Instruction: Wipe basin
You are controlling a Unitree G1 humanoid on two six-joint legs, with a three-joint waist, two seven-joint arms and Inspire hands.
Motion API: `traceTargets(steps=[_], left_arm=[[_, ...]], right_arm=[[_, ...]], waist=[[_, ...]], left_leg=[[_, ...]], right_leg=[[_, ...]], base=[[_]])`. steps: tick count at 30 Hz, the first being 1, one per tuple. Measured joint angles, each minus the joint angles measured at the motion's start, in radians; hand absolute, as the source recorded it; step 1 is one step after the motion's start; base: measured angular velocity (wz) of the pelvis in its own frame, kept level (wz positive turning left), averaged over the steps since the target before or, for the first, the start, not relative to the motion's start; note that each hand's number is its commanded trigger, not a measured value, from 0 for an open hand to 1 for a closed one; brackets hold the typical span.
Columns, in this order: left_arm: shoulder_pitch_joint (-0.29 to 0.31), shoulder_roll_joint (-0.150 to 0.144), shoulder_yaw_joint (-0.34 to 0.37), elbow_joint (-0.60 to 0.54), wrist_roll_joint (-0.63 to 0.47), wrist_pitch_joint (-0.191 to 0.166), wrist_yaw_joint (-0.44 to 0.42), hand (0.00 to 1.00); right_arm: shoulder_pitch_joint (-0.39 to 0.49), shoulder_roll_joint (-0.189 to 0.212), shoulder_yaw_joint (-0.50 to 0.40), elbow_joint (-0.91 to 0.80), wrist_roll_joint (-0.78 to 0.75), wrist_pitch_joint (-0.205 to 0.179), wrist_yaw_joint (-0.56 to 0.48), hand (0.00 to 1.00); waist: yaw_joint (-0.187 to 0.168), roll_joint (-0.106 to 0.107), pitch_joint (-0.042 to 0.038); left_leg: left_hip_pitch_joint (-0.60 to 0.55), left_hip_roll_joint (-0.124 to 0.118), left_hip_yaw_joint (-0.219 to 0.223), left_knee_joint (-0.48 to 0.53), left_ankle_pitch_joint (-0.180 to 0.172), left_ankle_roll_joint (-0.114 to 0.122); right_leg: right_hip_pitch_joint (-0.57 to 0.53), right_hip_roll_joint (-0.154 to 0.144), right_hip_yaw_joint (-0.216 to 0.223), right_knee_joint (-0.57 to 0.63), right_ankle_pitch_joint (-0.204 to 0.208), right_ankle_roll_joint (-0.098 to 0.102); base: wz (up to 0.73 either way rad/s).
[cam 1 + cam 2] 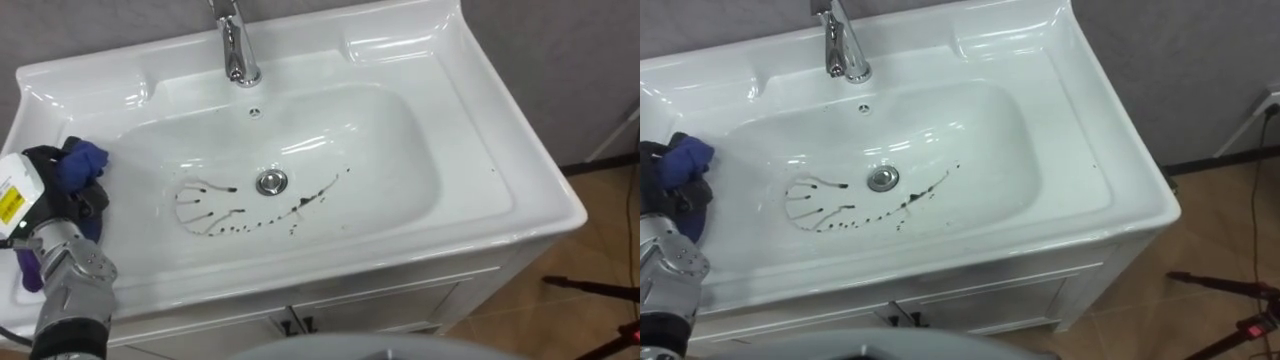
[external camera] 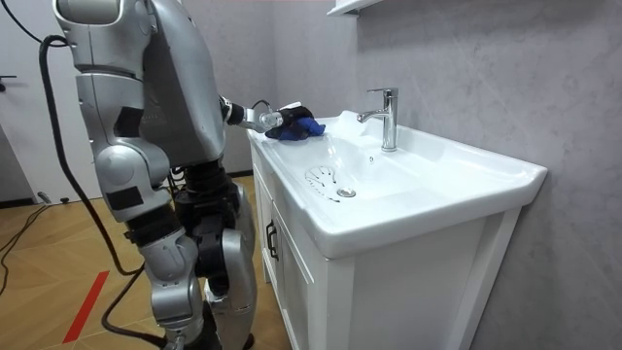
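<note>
At left rim of basin (image 1: 497,172): left hand (image 1: 76,206) curled round blue cloth (image 1: 86,160), above rim, not in bowl. Dark streaks (image 1: 238,217) beside drain (image 1: 271,182) unwiped. Judgement: wiping not yet begun; whole bowl left.

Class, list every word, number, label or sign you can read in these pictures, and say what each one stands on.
Nothing here can be read.
Yellow label beside the left hand, which grips the blue cloth: dark print, too small to read.
Basin: no writing seen.
Tap: no writing seen.
Cabinet: no writing seen.
</note>
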Motion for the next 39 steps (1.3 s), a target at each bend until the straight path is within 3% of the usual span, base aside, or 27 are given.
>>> traceTargets(steps=[6,8,18,20,25,30,34,39], left_arm=[[-0.011,-0.005,-0.009,-0.036,-0.002,0.029,-0.003,1.0],[-0.02,-0.004,-0.021,-0.036,-0.001,0.029,-0.003,1.0],[-0.029,0.0,-0.045,-0.095,-0.008,0.038,0.001,1.0],[-0.022,-0.009,-0.048,-0.131,-0.01,0.041,0.001,1.0],[-0.021,-0.031,-0.051,-0.15,-0.012,0.041,0.002,1.0],[-0.021,-0.047,-0.125,-0.175,-0.011,0.026,-0.003,1.0],[-0.021,-0.085,-0.191,-0.175,-0.011,0.017,-0.012,1.0],[-0.021,-0.085,-0.207,-0.2,-0.011,-0.004,-0.019,1.0]], right_arm=[[0.0,0.002,0.005,0.009,0.048,-0.026,-0.042,0.0],[-0.004,0.002,0.024,0.01,0.049,-0.04,-0.057,0.0],[-0.019,0.003,0.081,0.023,0.044,-0.113,-0.066,0.0],[-0.022,0.004,0.08,0.022,0.044,-0.127,-0.066,0.0],[-0.022,0.003,0.098,0.016,0.053,-0.157,-0.068,0.0],[-0.022,0.004,0.122,0.004,0.075,-0.171,-0.081,0.0],[-0.023,0.01,0.123,0.006,0.076,-0.197,-0.092,0.0],[-0.025,0.016,0.125,0.006,0.076,-0.201,-0.1,0.0]], waist=[[-0.003,-0.009,0.0085],[-0.002,-0.009,0.0164],[-0.012,-0.006,0.0222],[-0.016,-0.007,0.0278],[-0.025,-0.005,0.0299],[-0.025,0.0,0.0353],[-0.026,0.001,0.0398],[-0.034,-0.002,0.0396]], left_leg=[[-0.01,-0.001,-0.005,0.004,0.0,0.0],[-0.014,-0.001,-0.009,0.004,0.0,0.0],[-0.064,-0.003,-0.026,0.022,0.0,0.0],[-0.081,-0.004,-0.031,0.027,0.0,0.0],[-0.095,-0.003,-0.033,0.046,0.0,0.0],[-0.116,-0.001,-0.033,0.061,0.0,0.001],[-0.134,0.003,-0.03,0.074,-0.001,0.002],[-0.157,0.011,-0.028,0.083,-0.001,0.001]], right_leg=[[-0.001,-0.002,-0.015,-0.002,0.0,0.0],[-0.001,-0.003,-0.023,-0.003,0.0,0.0],[-0.036,-0.006,-0.045,0.004,0.001,0.002],[-0.049,-0.007,-0.05,0.017,0.001,0.002],[-0.052,-0.01,-0.061,0.024,0.001,0.002],[-0.067,-0.011,-0.057,0.033,0.001,0.002],[-0.086,-0.007,-0.046,0.034,0.001,0.001],[-0.108,0.001,-0.045,0.036,0.006,-0.007]], base=[[0.07],[0.11],[0.08],[0.12],[0.07],[0.02],[-0.02],[-0.02]])
